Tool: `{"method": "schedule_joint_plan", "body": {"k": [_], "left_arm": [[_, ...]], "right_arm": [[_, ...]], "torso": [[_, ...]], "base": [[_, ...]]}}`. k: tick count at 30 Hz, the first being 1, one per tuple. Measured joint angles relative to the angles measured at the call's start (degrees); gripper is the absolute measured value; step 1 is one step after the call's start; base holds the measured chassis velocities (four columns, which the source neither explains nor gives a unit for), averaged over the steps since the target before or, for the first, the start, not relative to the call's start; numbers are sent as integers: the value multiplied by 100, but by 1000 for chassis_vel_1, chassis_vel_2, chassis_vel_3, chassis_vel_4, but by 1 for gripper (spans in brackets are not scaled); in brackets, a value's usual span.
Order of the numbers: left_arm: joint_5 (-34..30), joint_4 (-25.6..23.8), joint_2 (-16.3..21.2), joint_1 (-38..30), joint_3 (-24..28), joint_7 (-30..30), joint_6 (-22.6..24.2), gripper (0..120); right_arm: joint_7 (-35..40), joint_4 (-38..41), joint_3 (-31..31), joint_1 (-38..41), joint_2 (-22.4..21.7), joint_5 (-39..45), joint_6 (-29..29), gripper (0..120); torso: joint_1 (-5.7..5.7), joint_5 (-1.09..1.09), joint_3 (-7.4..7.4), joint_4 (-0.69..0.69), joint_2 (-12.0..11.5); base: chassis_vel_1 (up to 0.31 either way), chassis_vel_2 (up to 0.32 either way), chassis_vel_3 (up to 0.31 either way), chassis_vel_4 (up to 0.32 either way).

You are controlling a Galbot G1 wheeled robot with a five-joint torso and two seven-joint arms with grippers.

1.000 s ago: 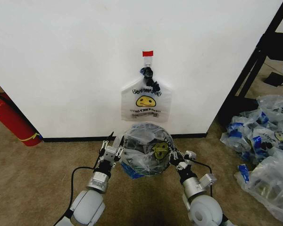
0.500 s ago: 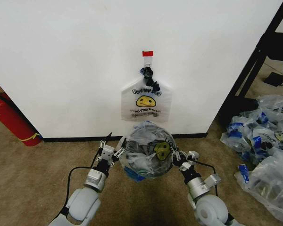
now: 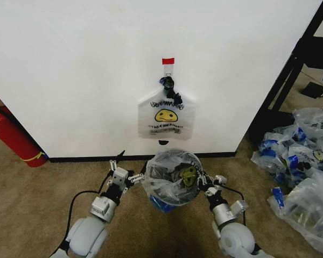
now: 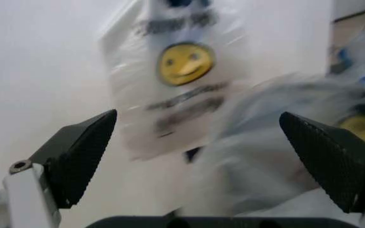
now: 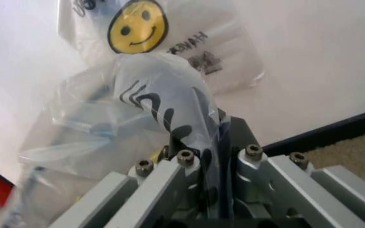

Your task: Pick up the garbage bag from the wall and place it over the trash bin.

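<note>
The garbage bag is off the wall and spread open over the trash bin, which stands on the carpet just in front of the wall's black base strip; a blue bit of the bag peeks out under the clear plastic. By my judgement most of the job is done, and what is left is settling the rim down and letting go on the right.

The right gripper is at the bag's right edge, pinched tight on a fold of the plastic, as the right wrist view shows. The left gripper sits at the bag's left edge with its jaws spread wide and nothing between them.

A second smiley bag hangs from the hook under red tape, directly above the bin and close to the work. A red fire extinguisher leans far left; heaped clear bags lie well to the right, clear of both arms.
</note>
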Motion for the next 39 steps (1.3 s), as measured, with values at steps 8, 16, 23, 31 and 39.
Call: {"method": "schedule_joint_plan", "body": {"k": [8, 16, 23, 31, 39], "left_arm": [[-191, -667, -305, 163, 811, -35, 304, 89], [-54, -731, -961, 426, 1391, -890, 1444, 59], [-380, -471, -1227, 192, 1406, -1830, 2216, 33], [-904, -205, -1315, -122, 1364, -2239, 2753, 3], [-1066, 170, -1470, -317, 1443, -2383, 2930, 0]], "right_arm": [[-100, -129, -253, 76, 238, -725, 389, 2], [-495, -369, -355, 137, 318, -1600, 911, 2], [-1152, -593, -286, 182, 264, -2192, 1362, 2], [-1620, -701, -234, 167, 269, -2521, 1643, 2], [-1953, -692, -225, 96, 305, -2720, 1837, 2]], "torso": [[0, 0, 0, -2, 0], [0, -1, 0, -1, 0], [0, -1, 0, -3, 0], [0, -2, 0, -3, 0], [0, -2, 0, -3, 0]], "base": [[0, 0, 0, 0], [0, 0, 0, 0], [0, 0, 0, 0], [0, 0, 0, 0], [0, 0, 0, 0]]}}
